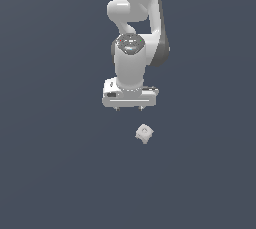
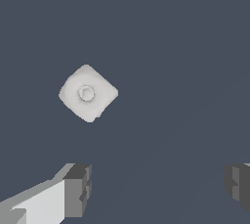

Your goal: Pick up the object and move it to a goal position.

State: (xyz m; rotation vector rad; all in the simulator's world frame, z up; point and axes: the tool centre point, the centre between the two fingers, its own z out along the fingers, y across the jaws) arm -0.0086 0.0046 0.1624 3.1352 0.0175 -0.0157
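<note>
Object sits alone on the dark tabletop, untouched, clear of the hand and slightly off to one side of it rather than directly under. Small whitish lumpy block, roughly cubic, round knob-like mark on the face turned up toward the wrist camera. Much smaller than the hand.

Hand spread wide, holding nothing. Both fingertips show in the wrist view with a broad empty gap between them; one fingertip plain, the other cut off at the frame edge. Block lies ahead of that gap, not inside it, and nearer the plain fingertip than the other.

Block is turned diamond-wise to the fingers: corners, not flat faces, point toward the pads.

Judgement: approach stage, grasp not begun. No goal marker visible in either view.

Risks from here:
- Straight descent without first centring over the block: a fingertip could land on or beside it and knock it away
- Closing on corners instead of flats: block may twist or squirt out, since the lumpy surface gives poor contact
- Stopping too high: pads catch only the top edge, and the block slips on the lift
</note>
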